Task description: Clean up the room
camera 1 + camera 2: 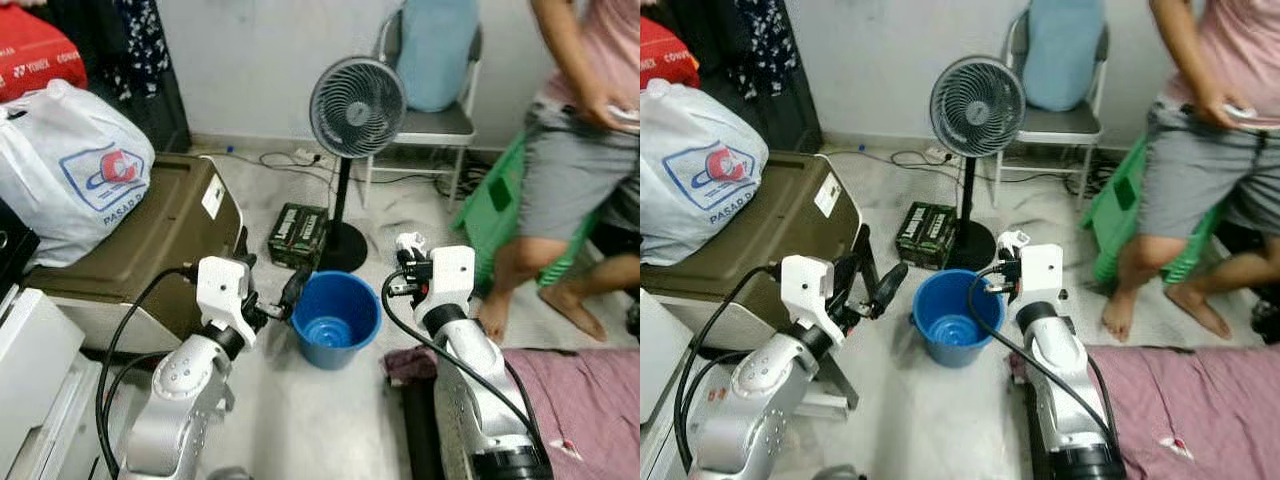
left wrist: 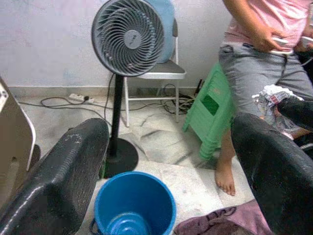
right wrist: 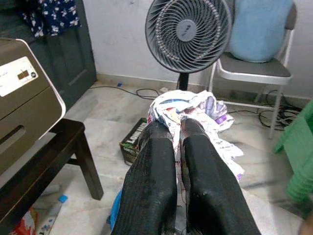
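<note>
- Crumpled wrapper (image 3: pixel 188 110), white plastic with coloured print, pinched at the tips of the right gripper (image 3: pixel 177 128); the two black fingers are pressed together on it.
- From the head camera, right gripper and its wad (image 1: pixel 408 243) sit above and just right of the blue bucket's (image 1: pixel 335 318) rim, not inside it.
- Blue bucket stands on the pale tiled floor (image 1: pixel 300 420) between both arms, upright; inside looks like bare ridged bottom.
- Left gripper (image 1: pixel 283 300) is just left of the bucket rim, fingers (image 2: pixel 63 171) spread wide apart, holding nothing.
- Black standing fan (image 1: pixel 357 107) right behind the bucket, its round base near the rim; dark green box (image 1: pixel 298 235) on the floor beside that base.
- Metal folding chair (image 1: pixel 432 125) with a light blue cushion against the wall.
- Person (image 1: pixel 575 150) in pink top and grey shorts, barefoot, stands at right next to a green plastic stool (image 2: pixel 211 110).
- White shopping bag (image 1: pixel 65 170) sits on a brown cabinet-like unit (image 1: pixel 150 240) at left.
- Maroon cloth (image 1: pixel 580 400) lies at lower right.
</note>
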Robot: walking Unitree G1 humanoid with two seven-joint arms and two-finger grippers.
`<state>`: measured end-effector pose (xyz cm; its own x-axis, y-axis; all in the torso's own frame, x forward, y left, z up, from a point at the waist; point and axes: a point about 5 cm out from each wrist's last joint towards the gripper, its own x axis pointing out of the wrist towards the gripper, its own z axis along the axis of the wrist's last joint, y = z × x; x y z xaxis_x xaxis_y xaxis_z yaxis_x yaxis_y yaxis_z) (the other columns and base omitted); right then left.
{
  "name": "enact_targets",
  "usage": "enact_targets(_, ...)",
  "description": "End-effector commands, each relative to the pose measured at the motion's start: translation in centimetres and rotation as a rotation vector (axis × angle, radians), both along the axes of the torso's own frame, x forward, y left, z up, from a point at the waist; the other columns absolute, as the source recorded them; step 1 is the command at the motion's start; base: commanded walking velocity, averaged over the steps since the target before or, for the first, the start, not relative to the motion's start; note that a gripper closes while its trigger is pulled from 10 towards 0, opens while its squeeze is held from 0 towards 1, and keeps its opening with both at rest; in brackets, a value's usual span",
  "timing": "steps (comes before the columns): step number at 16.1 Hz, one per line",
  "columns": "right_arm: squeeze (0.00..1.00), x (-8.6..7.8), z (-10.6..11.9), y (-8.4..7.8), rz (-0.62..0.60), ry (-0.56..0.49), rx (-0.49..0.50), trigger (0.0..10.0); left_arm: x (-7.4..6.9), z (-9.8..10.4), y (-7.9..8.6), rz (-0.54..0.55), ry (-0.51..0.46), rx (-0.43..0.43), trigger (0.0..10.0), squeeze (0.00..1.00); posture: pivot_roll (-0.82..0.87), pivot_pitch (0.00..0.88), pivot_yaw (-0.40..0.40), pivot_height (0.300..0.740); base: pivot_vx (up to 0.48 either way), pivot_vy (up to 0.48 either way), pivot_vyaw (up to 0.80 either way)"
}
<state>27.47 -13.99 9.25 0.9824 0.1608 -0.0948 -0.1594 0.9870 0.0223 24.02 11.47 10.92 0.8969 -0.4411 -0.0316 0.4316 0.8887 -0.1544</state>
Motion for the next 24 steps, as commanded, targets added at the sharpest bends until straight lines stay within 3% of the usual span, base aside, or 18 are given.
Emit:
enact_targets(1, 0.0, 0.37, 0.35, 0.23, 0.015, -0.007, -0.001, 10.0, 0.22, 0.33, -0.13, -0.006, -0.011, 0.002, 10.0, 0.0, -0.01, 0.0, -0.036, 0.74, 0.285, 0.0, 0.0)
enact_targets(24, 0.0, 0.7, 0.59, 1.07, 0.042, -0.025, 0.016, 10.0, 0.37, 0.35, -0.36, -0.005, -0.006, 0.005, 10.0, 0.0, 0.0, 0.0, -0.034, 0.74, 0.335, 0.0, 0.0)
